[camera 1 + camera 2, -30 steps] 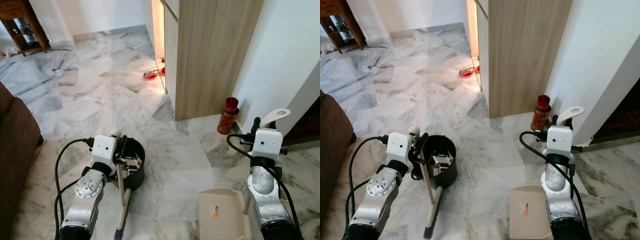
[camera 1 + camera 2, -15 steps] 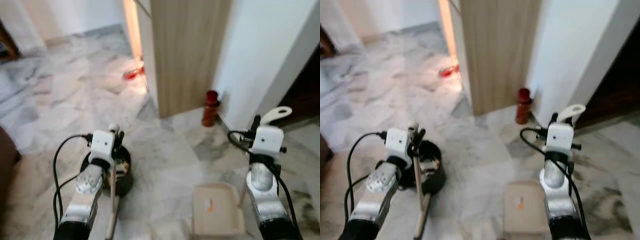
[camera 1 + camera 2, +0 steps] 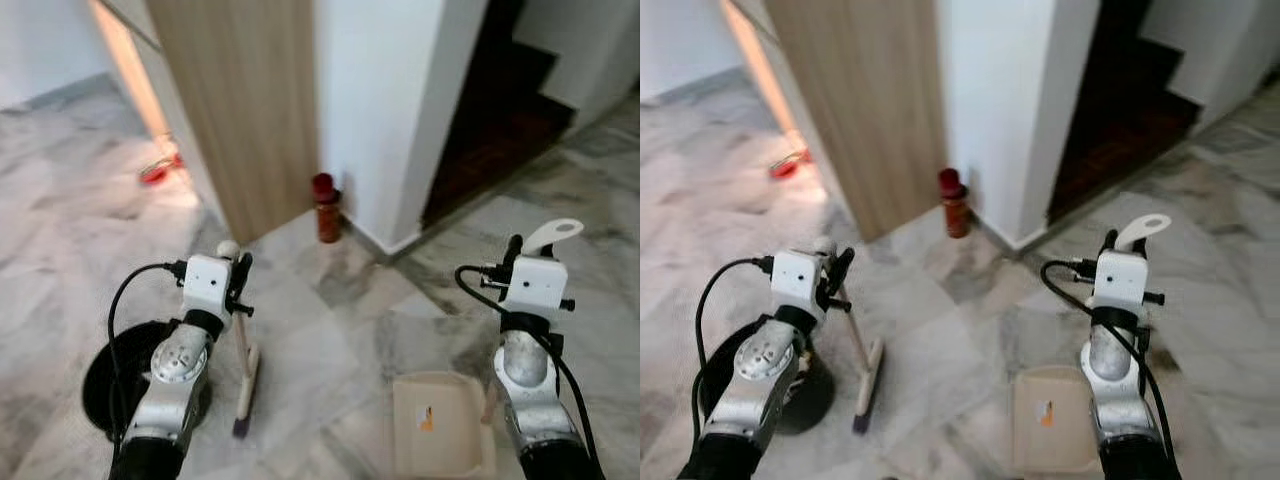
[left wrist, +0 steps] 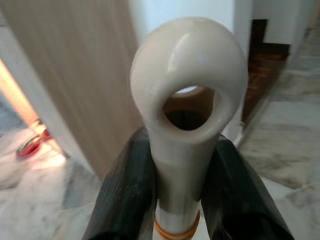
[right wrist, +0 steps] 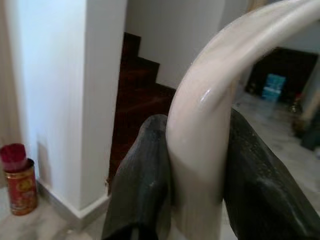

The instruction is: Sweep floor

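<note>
My left gripper (image 3: 240, 268) is shut on the cream handle of a broom (image 3: 243, 345). The broom slants down to its dark bristle head on the marble floor just in front of me. In the left wrist view both black fingers (image 4: 125, 195) press the handle below its ring-shaped end (image 4: 189, 95). My right gripper (image 3: 514, 252) is shut on the curved handle (image 3: 552, 233) of a beige dustpan. The dustpan's tray (image 3: 440, 428) lies flat on the floor beside my right arm. In the right wrist view the fingers (image 5: 142, 185) flank that handle.
A black bin (image 3: 105, 385) stands on the floor left of my left arm. A red canister (image 3: 325, 208) sits where a wooden cabinet (image 3: 240, 110) meets a white wall corner (image 3: 390, 110). Dark stairs (image 3: 505, 105) rise at the right. A red bowl (image 3: 155, 174) lies far left.
The camera has swung to the right, so the cabinet and bin slid left and the stairs came into view. Both grippers keep their hold on broom and dustpan.
</note>
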Controlling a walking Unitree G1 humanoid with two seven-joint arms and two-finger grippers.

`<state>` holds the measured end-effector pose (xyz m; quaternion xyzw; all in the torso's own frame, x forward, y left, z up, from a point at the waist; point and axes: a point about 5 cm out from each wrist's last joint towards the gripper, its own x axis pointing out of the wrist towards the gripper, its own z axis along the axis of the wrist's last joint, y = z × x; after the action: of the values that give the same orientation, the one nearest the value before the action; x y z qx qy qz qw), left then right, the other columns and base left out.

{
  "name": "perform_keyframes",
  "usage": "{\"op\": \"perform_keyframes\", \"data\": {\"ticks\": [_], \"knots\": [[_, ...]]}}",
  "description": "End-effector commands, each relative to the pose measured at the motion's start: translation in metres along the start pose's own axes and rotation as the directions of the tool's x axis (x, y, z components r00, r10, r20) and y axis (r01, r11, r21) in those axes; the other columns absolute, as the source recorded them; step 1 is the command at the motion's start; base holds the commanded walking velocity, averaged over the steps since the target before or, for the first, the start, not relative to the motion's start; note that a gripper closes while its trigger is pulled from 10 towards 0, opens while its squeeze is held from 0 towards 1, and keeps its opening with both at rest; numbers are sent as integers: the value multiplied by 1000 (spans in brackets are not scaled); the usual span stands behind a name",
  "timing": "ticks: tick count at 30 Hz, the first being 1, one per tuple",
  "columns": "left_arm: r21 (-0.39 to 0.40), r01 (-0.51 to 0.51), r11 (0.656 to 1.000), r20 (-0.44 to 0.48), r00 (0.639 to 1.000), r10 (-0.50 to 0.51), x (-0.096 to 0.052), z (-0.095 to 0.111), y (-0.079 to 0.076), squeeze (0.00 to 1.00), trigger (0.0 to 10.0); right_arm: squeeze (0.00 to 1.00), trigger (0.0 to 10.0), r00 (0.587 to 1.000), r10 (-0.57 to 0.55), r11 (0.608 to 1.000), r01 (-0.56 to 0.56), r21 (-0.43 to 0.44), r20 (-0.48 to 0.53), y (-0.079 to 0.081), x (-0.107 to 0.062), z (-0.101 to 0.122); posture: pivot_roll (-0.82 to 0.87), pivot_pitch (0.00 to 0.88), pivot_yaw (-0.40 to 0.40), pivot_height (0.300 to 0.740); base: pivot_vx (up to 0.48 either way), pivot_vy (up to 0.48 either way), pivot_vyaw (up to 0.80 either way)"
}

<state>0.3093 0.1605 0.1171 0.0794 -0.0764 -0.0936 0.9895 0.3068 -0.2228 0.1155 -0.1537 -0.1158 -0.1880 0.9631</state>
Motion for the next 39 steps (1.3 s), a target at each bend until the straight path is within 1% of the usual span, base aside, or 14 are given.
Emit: {"op": "perform_keyframes", "data": {"ticks": [1,6,11,14,16,19,20,26,28,32,35,39], "knots": [[18,-14,1000,29,999,14,1,5,4,0,10000,0,10000,999,-13,1000,13,13,42,-3,3,9,31,111,88,740,0,0,-800],[13,-14,1000,27,1000,14,0,4,4,0,10000,0,10000,999,-16,1000,16,16,35,-4,1,7,37,98,93,740,0,0,-800],[11,-17,1000,31,999,17,4,6,10,0,10000,0,10000,999,-27,999,26,30,23,1,-1,5,31,69,112,740,0,0,-800],[-27,-34,999,23,999,35,7,3,10,0,10000,0,10000,999,-17,999,16,35,31,3,-1,8,6,50,111,740,0,0,-800],[-22,-30,999,20,999,30,8,2,8,0,10000,0,10000,999,-1,1000,0,29,43,4,-1,9,-2,42,109,740,0,0,-800],[-38,-26,999,14,1000,26,8,-1,4,0,10000,0,10000,999,0,999,-2,34,38,5,-3,8,-27,8,97,740,0,0,-800],[-59,-32,998,0,999,32,8,-6,2,0,10000,0,10000,999,22,999,-24,29,46,8,-5,10,-38,0,90,740,0,0,-800],[-84,-63,994,-9,998,63,9,-10,3,0,10000,0,10000,996,65,997,-67,29,62,14,-5,14,-41,0,55,740,0,0,-800],[-92,-82,992,-7,997,82,9,-11,3,0,10000,0,10000,996,70,997,-72,30,62,14,-3,15,-39,0,44,740,0,0,-800],[-101,-89,991,-8,996,89,7,-13,1,0,10000,0,10000,994,85,996,-87,23,75,15,0,18,-38,0,33,740,0,0,-800],[-109,-97,989,-5,995,97,8,-14,0,0,10000,0,10000,993,83,996,-85,20,78,12,3,20,-38,0,27,740,0,0,-800],[-110,-105,988,-3,994,106,8,-14,3,0,10000,0,10000,993,81,996,-83,17,81,10,4,21,-44,0,28,740,0,0,-800]]}}
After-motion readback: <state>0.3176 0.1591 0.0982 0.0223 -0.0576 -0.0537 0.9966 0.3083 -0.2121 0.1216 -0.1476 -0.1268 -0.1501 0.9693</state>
